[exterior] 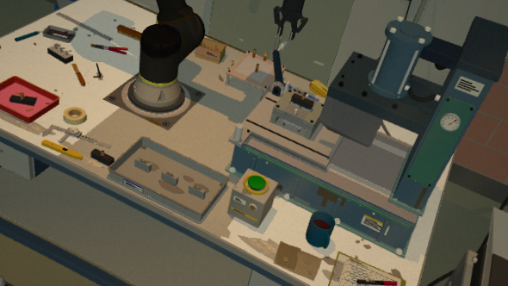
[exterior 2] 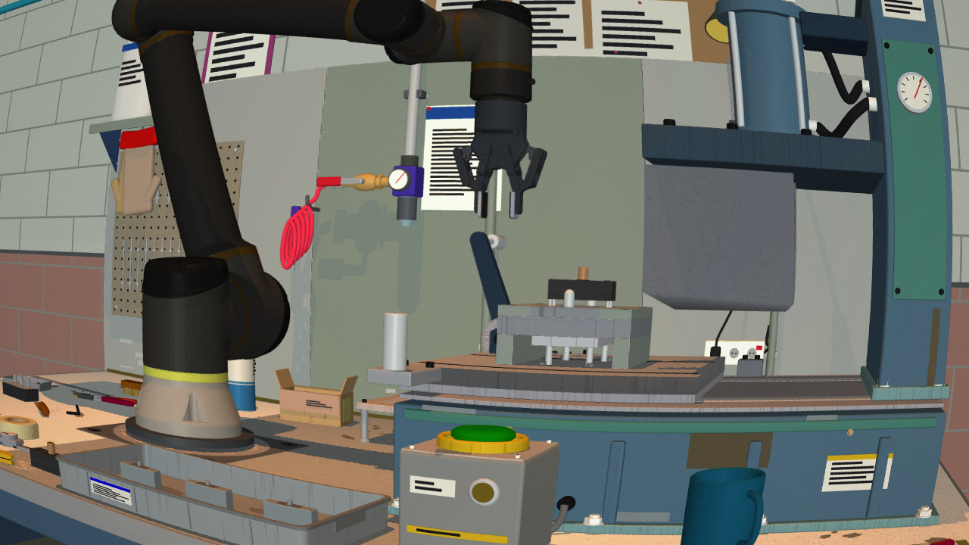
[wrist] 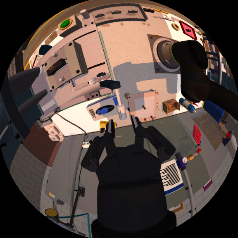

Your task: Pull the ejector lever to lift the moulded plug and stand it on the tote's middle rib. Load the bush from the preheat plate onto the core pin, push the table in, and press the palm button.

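The black moulded plug (exterior 2: 581, 289) sits raised above the grey mould block (exterior 2: 574, 325) on the slide table, a copper pin showing at its top. The blue ejector lever (exterior 2: 489, 271) leans beside the block, its white handle (wrist: 121, 111) at the upper end. My gripper (exterior 2: 499, 203) hangs open just above that handle and holds nothing. The preheat plate (exterior: 254, 71) lies to the left of the lever with small bushes (wrist: 144, 107) on it. The grey tote (exterior: 168, 177) with three ribs lies at the front of the bench. The green palm button (exterior: 256, 182) sits on its box beside the tote.
The press head (exterior 2: 718, 237) overhangs the table to the right of the mould block. A white post (exterior 2: 395, 340) stands at the table's left end. A blue mug (exterior: 320, 228) stands near the front edge. A red tray (exterior: 25, 99) and hand tools lie far left.
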